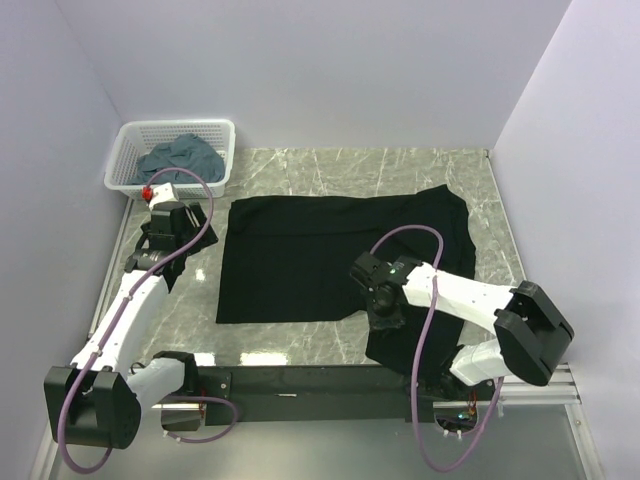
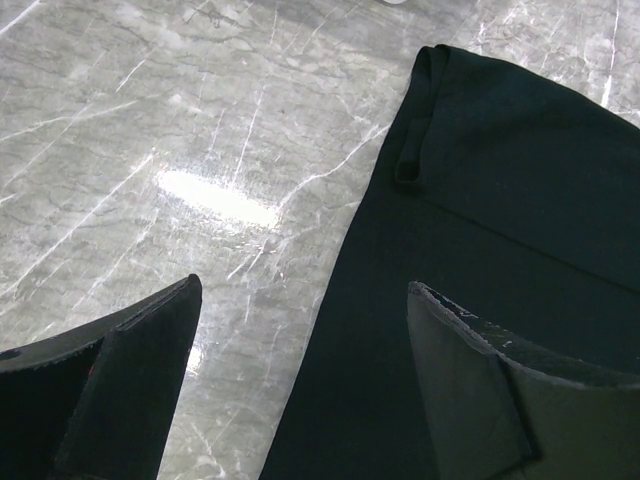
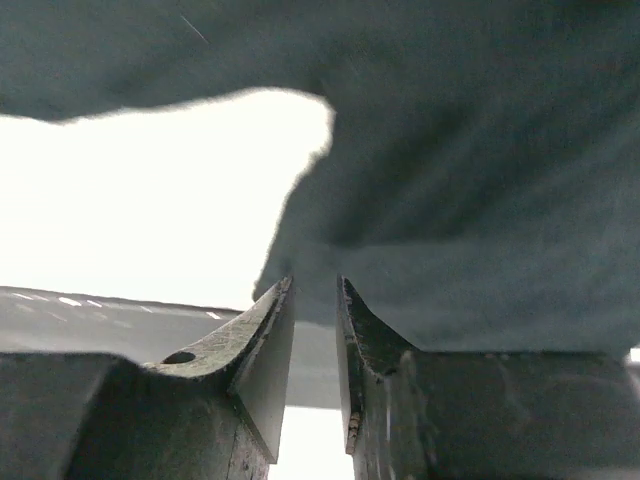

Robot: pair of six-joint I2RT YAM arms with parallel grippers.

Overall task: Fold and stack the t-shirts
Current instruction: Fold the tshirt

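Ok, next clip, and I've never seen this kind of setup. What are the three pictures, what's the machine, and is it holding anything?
The machine is two white robot arms bolted at the near edge of a marble-patterned table. The overhead picture looks down from behind them; the other two come from cameras on each wrist. A black t-shirt lies spread flat, one part hanging over the near edge. A white lattice basket at the back left holds blue-grey cloth. The left pincer stands wide open above the shirt's left edge, holding nothing. The right pincer is nearly closed against the black cloth; whether it actually pinches it, the pictures don't settle.
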